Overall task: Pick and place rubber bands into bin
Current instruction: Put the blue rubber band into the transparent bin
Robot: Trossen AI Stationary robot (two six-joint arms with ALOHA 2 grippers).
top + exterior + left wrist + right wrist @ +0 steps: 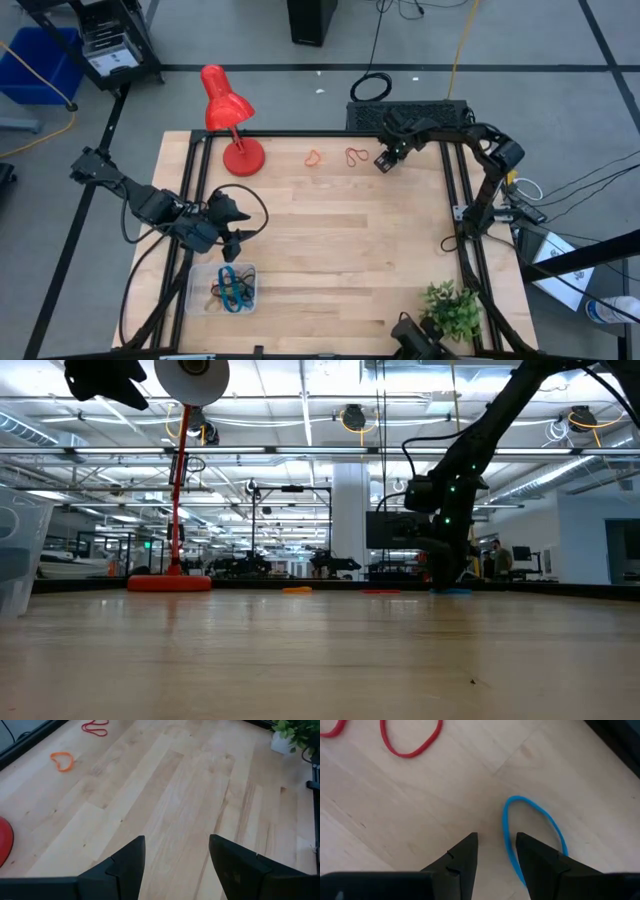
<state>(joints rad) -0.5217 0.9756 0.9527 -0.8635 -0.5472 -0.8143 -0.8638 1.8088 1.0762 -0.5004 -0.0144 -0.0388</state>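
Tabletop (340, 250): pale wooden planks inside a black frame, carrying every item listed below.

Red desk lamp (228, 120): stands at the far left of the tabletop on a round red base, shade tilted.

Potted green plant (450, 308): near right corner.

Bin (195, 290): shallow clear tray at the near left corner. It holds a tangle of rubber bands (234, 285), with blue, black and orange loops among them.

Left claw (236, 222): hangs above the tabletop just beyond the bin on the far side. Its fingers (127, 865) stand well apart with nothing between them; bare wood shows in the gap.

Right claw (384, 161): low at the far edge of the tabletop, right of centre. Its fingers (462, 857) are parted by a narrow gap and grip nothing. In the right wrist view one finger tip overlaps one side of the blue rubber band (532, 840), which lies flat on the wood.

Red rubber band (356, 155): loose loop on the wood just beside the right claw, toward the lamp.

Orange rubber band (314, 158): small loop lying between the red rubber band and the lamp base, apart from both.
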